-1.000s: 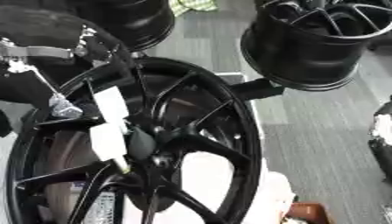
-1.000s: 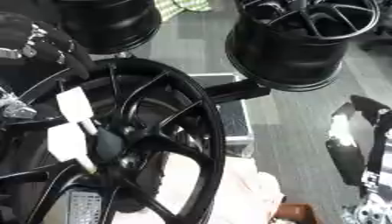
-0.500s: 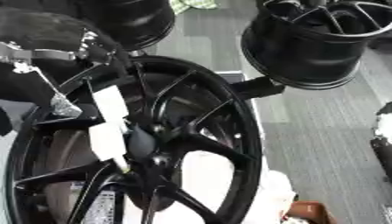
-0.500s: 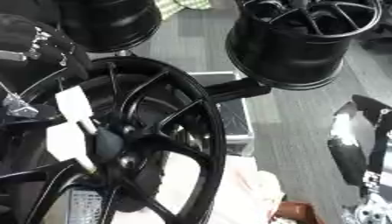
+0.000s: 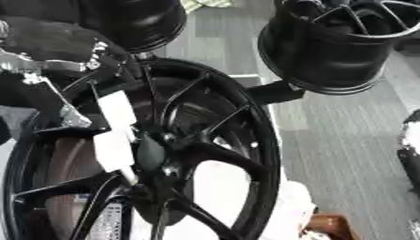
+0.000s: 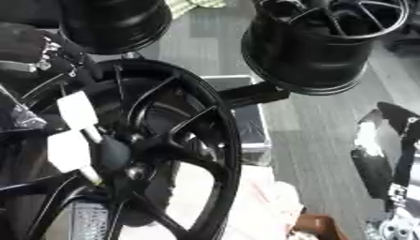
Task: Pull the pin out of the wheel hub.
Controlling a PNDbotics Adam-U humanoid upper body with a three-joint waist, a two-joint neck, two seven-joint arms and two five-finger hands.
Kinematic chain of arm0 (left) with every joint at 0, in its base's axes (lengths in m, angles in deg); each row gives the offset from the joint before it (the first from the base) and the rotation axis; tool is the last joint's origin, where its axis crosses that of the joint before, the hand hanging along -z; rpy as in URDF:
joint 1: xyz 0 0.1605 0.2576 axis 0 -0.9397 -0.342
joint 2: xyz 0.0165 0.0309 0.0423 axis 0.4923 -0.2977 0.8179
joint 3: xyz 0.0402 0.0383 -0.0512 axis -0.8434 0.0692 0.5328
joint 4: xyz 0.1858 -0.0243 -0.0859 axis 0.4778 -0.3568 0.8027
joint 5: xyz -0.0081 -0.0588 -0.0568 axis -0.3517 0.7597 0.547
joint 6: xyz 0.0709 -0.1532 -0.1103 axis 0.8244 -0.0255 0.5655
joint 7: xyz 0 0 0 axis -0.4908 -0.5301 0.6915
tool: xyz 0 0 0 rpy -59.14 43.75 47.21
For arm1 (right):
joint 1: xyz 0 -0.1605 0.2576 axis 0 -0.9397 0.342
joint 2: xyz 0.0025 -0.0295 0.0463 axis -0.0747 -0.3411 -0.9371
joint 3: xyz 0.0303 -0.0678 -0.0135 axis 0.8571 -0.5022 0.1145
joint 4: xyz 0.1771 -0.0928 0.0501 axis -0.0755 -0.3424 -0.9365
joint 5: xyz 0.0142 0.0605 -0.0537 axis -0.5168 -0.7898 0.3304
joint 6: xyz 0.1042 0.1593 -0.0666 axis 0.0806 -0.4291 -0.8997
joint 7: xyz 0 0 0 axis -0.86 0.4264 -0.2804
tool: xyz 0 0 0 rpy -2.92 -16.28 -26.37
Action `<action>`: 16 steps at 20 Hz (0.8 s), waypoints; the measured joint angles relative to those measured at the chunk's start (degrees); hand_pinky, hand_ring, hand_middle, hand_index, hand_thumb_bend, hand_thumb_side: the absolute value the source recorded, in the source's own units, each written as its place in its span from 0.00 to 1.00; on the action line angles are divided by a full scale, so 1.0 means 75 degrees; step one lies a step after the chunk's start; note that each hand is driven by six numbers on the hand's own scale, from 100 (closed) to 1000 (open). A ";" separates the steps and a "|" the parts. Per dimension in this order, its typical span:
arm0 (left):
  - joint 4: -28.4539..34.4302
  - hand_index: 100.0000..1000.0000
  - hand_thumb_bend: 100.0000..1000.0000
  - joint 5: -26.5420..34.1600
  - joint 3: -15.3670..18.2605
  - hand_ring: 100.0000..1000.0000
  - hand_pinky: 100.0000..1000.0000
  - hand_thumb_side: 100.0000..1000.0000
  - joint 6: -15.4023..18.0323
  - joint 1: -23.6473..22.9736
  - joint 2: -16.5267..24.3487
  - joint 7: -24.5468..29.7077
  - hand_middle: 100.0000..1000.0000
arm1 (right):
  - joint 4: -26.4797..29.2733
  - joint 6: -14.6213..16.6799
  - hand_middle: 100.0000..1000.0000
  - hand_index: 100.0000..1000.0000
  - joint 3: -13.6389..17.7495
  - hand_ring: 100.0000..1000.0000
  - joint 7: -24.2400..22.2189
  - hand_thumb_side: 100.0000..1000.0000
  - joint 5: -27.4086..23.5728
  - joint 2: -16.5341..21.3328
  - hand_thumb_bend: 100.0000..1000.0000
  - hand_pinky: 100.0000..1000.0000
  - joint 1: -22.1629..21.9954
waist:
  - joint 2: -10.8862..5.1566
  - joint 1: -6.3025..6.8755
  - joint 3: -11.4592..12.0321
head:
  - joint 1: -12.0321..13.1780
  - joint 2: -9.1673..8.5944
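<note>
A large black spoked wheel fills the lower left, tilted toward me, with its hub left of centre. Two white blocks, each with its own short peg, sit beside the hub; I cannot make out the pin itself. My left hand, black with silver parts, comes in from the upper left and lies over the wheel's upper-left rim. My right hand shows as a glossy black and silver shape at the right edge, away from the wheel.
Two more black wheels stand behind: one at the upper right, lying on its side, and one at the top left. A black block sits between the front wheel and the right one. Grey floor lies to the right.
</note>
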 measured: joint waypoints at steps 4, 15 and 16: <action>-0.0058 0.76 0.29 0.0006 -0.0029 0.80 0.83 0.29 0.0038 -0.0008 -0.0009 -0.0038 0.73 | 0.0000 -0.0005 0.54 0.67 0.0000 0.75 0.0007 0.41 -0.0005 -0.0035 0.00 0.84 0.0003 | 0.0005 -0.0001 -0.0008 | 0.0004 0.0000; -0.0412 0.73 0.11 -0.0185 -0.0035 0.74 0.78 0.24 0.0081 -0.0025 -0.0144 -0.0081 0.64 | 0.0000 0.0008 0.54 0.67 0.0000 0.75 0.0039 0.41 -0.0045 -0.0123 0.00 0.84 0.0040 | 0.0046 -0.0014 -0.0058 | 0.0036 0.0000; -0.0415 0.72 0.10 -0.0114 -0.0051 0.73 0.78 0.23 0.0081 -0.0026 -0.0159 -0.0081 0.63 | 0.0000 0.0004 0.54 0.67 0.0000 0.75 0.0044 0.41 -0.0054 -0.0127 0.00 0.84 0.0040 | 0.0046 -0.0020 -0.0058 | 0.0037 0.0000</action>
